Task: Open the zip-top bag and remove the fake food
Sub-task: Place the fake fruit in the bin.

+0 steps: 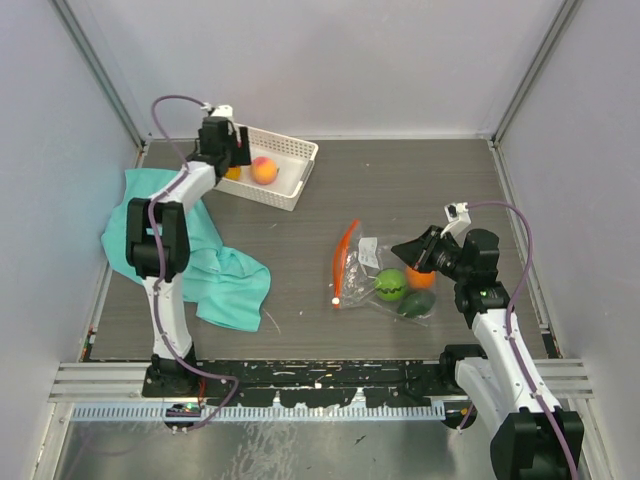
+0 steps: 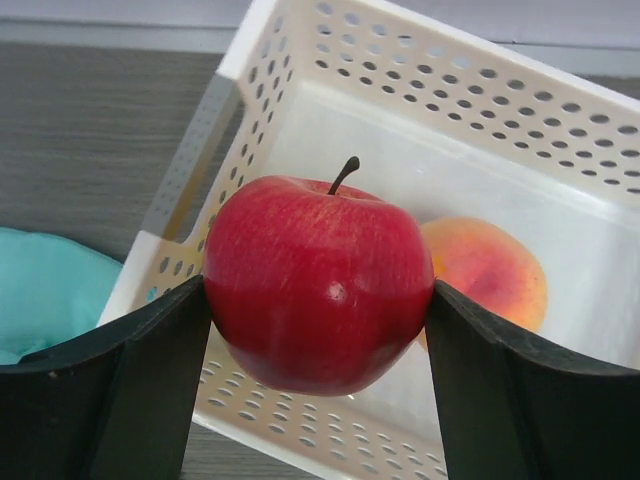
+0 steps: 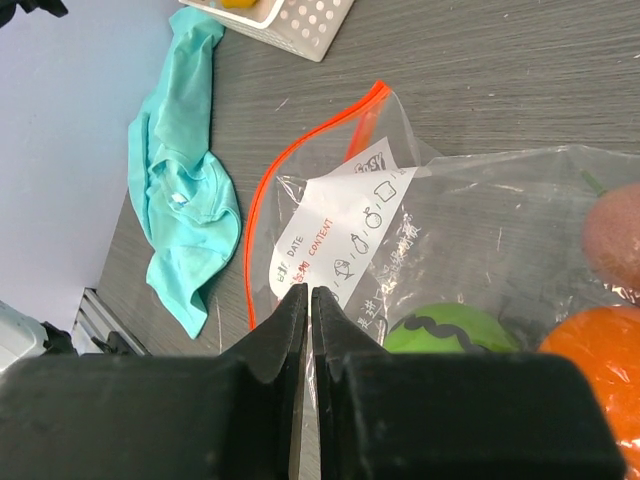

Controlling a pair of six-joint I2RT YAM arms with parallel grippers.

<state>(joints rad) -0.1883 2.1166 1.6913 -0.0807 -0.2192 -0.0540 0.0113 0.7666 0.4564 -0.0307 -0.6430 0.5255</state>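
1. Your left gripper (image 2: 320, 305) is clamped on a red apple (image 2: 318, 280), one finger against each flank and the stem pointing up.
2. The apple hangs over the white slotted basket (image 2: 560, 110). From the top view the left gripper (image 1: 225, 150) sits at the basket's left end.
3. A peach (image 2: 490, 270) lies inside the basket, just behind and to the right of the apple. The top view also shows a small yellow-orange piece (image 1: 233, 173) beside the peach, half hidden by the arm.
4. Your right gripper (image 3: 308, 300) has its fingers pressed together and empty, above the zip-top bag (image 3: 480, 210).
5. The bag lies on the table (image 1: 400, 190), right of centre and well apart from the basket. Its orange-red zipper strip (image 3: 300, 150) curves along the left edge, and the mouth gapes there.
6. The rest of the fake food is inside the bag: a green piece with a black zigzag (image 3: 445, 330), an orange piece (image 3: 595, 370), a brownish piece (image 3: 615, 235) and, in the top view, a dark green piece (image 1: 416, 303).
7. A teal cloth (image 1: 215, 270) lies crumpled on the left side of the table, beside the left arm.
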